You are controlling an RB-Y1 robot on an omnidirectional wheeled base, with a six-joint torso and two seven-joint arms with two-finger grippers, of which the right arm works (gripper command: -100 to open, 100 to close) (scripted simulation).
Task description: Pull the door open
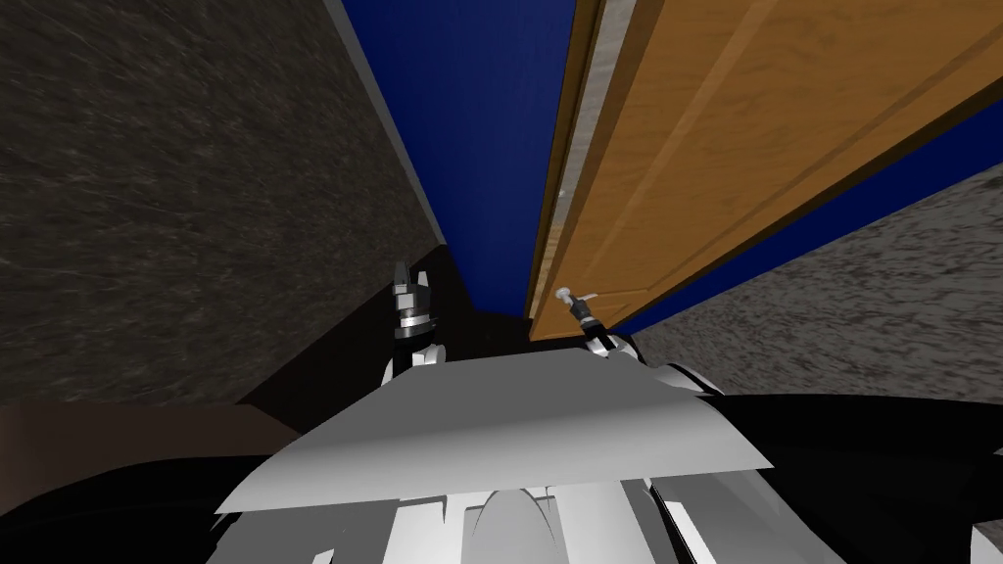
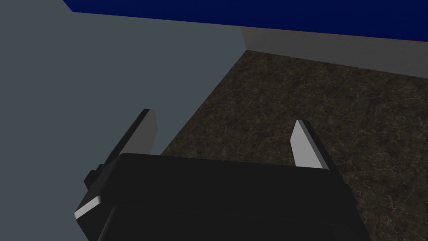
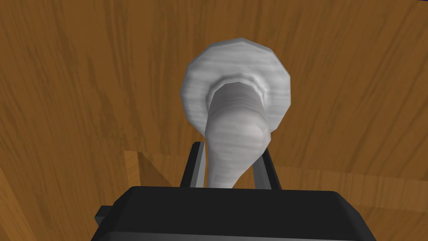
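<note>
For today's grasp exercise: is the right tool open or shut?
Shut. On the right tool, both fingers press the sides of the grey door handle.

orange-brown wood-grain door (image 1: 705, 147) with a pale grey, round-based handle (image 3: 236, 134) near its edge.

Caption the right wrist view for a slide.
Right gripper shut on the grey handle of the wood-grained door.
</note>
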